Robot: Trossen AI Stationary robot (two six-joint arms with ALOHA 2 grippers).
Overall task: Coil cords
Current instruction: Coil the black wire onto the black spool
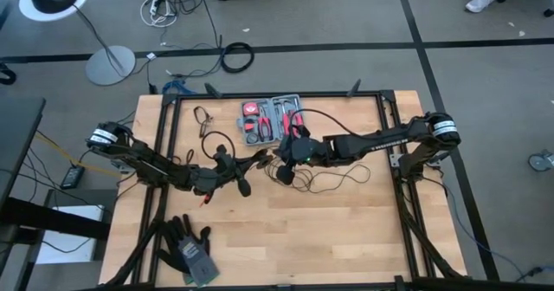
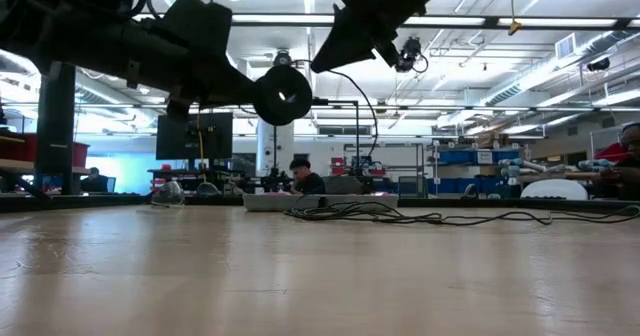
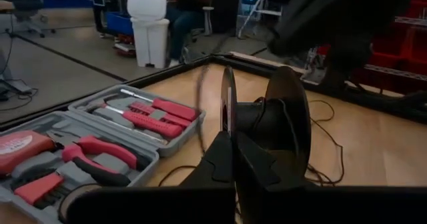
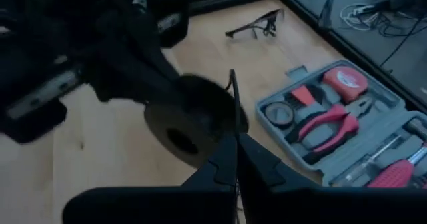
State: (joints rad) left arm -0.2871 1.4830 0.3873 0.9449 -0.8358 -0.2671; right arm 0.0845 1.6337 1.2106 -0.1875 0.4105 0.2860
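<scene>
The cord is a thin black wire. Part of it lies in loose loops [image 1: 333, 180] on the wooden table right of centre, also seen in the low view [image 2: 420, 216]. Its round black disc [image 2: 283, 94], which in the left wrist view shows as two thin round plates on a hub [image 3: 267, 117], hangs above the table's middle. My left gripper [image 1: 245, 177] is shut on the disc. My right gripper [image 1: 284, 165] is just right of it and higher, shut on the wire. My left gripper pinches the rim of one thin plate [image 3: 229, 117] of the disc between its two fingers [image 3: 220, 161]. The fingers come about level from the table's left. The disc is lifted clear, its flat face toward the near edge. My right gripper pinches a single strand of the wire [image 4: 233, 97] between its two fingertips [image 4: 223, 164], slanting down from the table's right. From there the wire hangs slack [image 2: 375, 166] down to the loops on the table.
An open grey tool kit with red-handled tools [image 1: 273, 118] sits at the far middle, and clear glasses [image 1: 204, 118] lie left of it. Dark gloves [image 1: 192, 249] lie near the front left. Black frame bars [image 1: 385, 109] run along the table's sides.
</scene>
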